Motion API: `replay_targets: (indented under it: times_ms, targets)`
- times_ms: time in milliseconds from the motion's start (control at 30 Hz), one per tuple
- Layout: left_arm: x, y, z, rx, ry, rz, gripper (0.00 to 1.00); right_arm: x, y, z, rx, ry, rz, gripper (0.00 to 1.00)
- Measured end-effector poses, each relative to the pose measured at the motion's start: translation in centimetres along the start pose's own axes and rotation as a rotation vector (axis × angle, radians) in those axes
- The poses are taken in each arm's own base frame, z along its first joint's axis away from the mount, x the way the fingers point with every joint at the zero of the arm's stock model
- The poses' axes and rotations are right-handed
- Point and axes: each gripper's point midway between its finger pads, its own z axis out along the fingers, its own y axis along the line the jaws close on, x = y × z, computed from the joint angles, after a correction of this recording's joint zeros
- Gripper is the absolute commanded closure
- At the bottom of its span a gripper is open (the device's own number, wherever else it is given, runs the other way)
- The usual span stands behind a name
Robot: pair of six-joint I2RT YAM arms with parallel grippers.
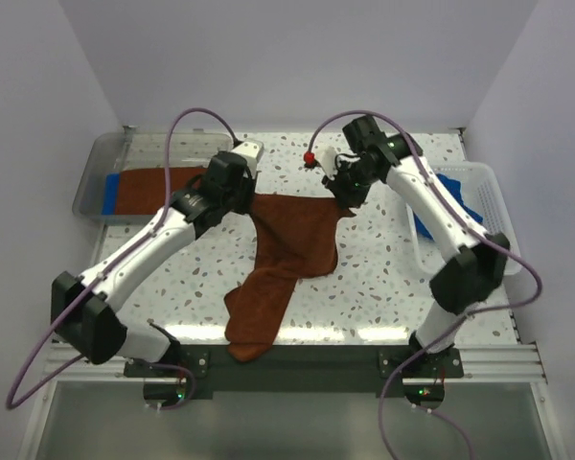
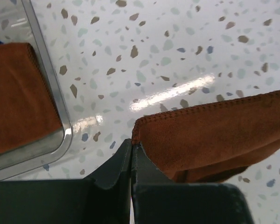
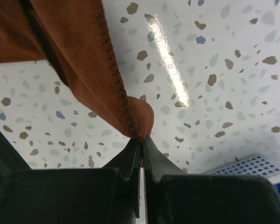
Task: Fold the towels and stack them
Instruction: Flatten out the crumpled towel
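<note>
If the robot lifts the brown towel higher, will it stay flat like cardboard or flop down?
Probably flop: the brown towel droops and bunches between the left end effector and right end effector. It seems light, since each holds it by a pinched corner. Its fuzzy weave probably won't slip easily.

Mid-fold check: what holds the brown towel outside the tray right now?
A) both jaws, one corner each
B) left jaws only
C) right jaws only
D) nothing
A: each wrist view shows shut jaws pinching a corner of the towel, and from above its far edge spans between the left jaws and the right jaws.
</note>
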Motion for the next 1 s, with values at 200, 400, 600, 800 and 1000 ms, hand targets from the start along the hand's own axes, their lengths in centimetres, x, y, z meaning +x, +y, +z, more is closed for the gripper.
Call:
replay_targets:
  times_ms: [200, 400, 600, 800, 1000]
  targets:
    - [3.6, 3.5, 7.8, -0.108, 0.125, -0.061, 1.0, 4.0, -5.6, 10.8, -0.099, 0.185, 0.182, 1.0]
    - [5.9, 3.4, 14.7, -0.112, 0.22, -0.043, 1.0, 4.2, -8.4, 16.7, -0.104, 0.199, 0.264, 0.9]
    - [6.0, 3.5, 17.8, -0.102, 0.237, -0.029, 1.0, 3.2, -10.4, 17.8, -0.077, 0.1, 0.343, 0.6]
    - [5.2, 3.9, 18.8, -0.1, 0.221, -0.019, 1.0, 5.5, -12.0, 19.0, -0.095, 0.036, 0.434, 0.48]
    - [5.7, 4.3, 19.2, -0.101, 0.234, -0.017, 1.0, 7.4, -13.2, 18.9, -0.091, 0.021, 0.519, 0.47]
